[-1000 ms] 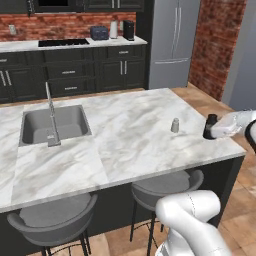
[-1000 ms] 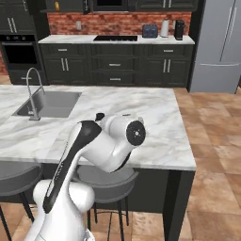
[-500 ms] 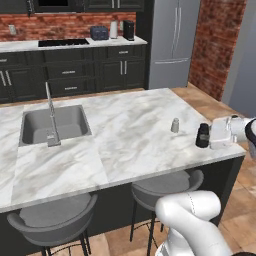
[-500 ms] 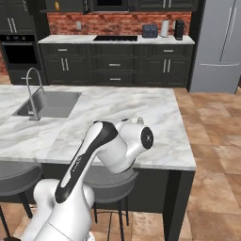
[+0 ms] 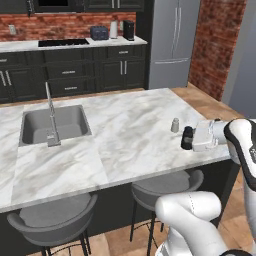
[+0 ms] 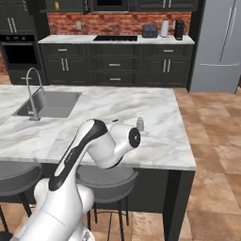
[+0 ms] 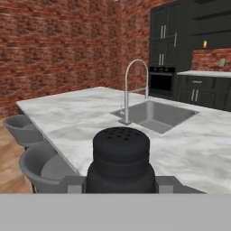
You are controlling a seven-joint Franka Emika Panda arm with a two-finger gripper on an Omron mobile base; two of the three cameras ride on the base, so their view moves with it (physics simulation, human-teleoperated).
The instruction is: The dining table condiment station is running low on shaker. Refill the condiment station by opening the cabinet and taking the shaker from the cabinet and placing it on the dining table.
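Observation:
The black shaker (image 5: 187, 138) stands upright in my gripper (image 5: 190, 139), which is shut on it from the right, low over the right end of the dining table (image 5: 125, 135). Whether its base touches the marble I cannot tell. The hand view has the shaker (image 7: 121, 155) up close with its holed top, flanked by the grey fingertips (image 7: 74, 185), and the marble top (image 7: 81, 113) stretching beyond. The dark upper cabinet (image 6: 63, 4) hangs at the far left of the back wall, an orange carton showing inside.
A small grey shaker (image 5: 175, 125) stands on the marble just behind and left of the black one. The steel sink (image 5: 52, 125) with its faucet (image 5: 50, 117) is at the table's left. Grey stools (image 5: 165, 187) sit under the near edge. The fridge (image 5: 172, 42) stands behind.
The gripper has carried the black shaker left and slightly down, from over the table's right end to low over the marble near the grey shaker.

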